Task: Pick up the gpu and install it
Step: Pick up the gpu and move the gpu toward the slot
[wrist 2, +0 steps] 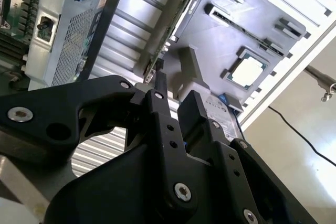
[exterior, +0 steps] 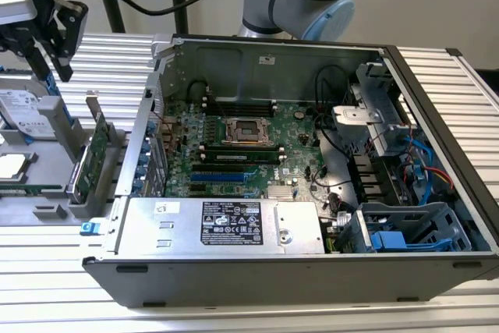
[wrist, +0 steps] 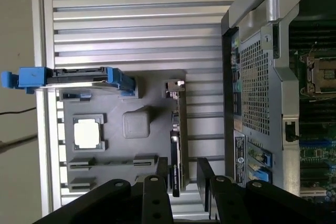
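The gpu (exterior: pixel 98 146) stands on edge in a grey holder (exterior: pixel 87 193) outside the open computer case, at the exterior view's left. In both wrist views I see it edge-on as a thin dark card (wrist: pixel 178 140) (wrist 2: pixel 185 4). My gripper (exterior: pixel 51 66) hangs open well above the holder, towards the far left. In the first wrist view its two black fingertips (wrist: pixel 161 181) line up on either side of the card's end, apart from it, with nothing between them. The gripper (wrist 2: pixel 176 100) stands open in the second wrist view as well.
The open case (exterior: pixel 437 107) shows the green motherboard (exterior: pixel 296 126) with blue card slots (exterior: pixel 222 169) and a silver power supply (exterior: pixel 226 224). On the grey fixture plate (wrist: pixel 152 82) sit a hard drive with blue rails (wrist: pixel 84 77) and a processor chip (wrist: pixel 86 132).
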`<state>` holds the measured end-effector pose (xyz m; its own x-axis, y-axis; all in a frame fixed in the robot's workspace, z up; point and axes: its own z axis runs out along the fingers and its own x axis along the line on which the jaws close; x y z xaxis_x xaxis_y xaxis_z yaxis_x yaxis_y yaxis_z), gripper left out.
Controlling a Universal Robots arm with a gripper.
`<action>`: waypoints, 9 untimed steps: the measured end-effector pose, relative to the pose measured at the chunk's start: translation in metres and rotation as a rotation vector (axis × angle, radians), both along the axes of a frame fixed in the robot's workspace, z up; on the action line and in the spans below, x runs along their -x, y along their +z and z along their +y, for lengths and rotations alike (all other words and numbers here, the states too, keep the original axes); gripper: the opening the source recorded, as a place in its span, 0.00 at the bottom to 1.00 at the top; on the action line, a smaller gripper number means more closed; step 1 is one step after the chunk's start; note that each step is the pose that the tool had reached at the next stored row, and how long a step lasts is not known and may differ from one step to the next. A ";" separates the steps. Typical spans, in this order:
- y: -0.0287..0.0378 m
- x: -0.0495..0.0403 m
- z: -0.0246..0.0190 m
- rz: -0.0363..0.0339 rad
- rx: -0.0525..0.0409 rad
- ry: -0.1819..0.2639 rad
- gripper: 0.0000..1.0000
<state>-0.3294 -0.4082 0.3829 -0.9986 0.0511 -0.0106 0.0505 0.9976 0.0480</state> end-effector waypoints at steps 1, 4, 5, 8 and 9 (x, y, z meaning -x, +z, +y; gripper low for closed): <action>-0.0005 0.0000 -0.0005 0.0001 0.0001 0.000 1.00; -0.0025 0.0000 -0.0022 0.0000 0.0000 0.001 1.00; -0.0032 0.0000 -0.0028 0.0000 0.0000 0.001 1.00; -0.0052 0.0000 -0.0060 0.0000 0.0000 0.001 1.00; -0.0058 0.0000 -0.0073 0.0000 -0.0001 0.002 1.00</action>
<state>-0.3293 -0.4155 0.3771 -0.9987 0.0496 -0.0106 0.0490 0.9976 0.0480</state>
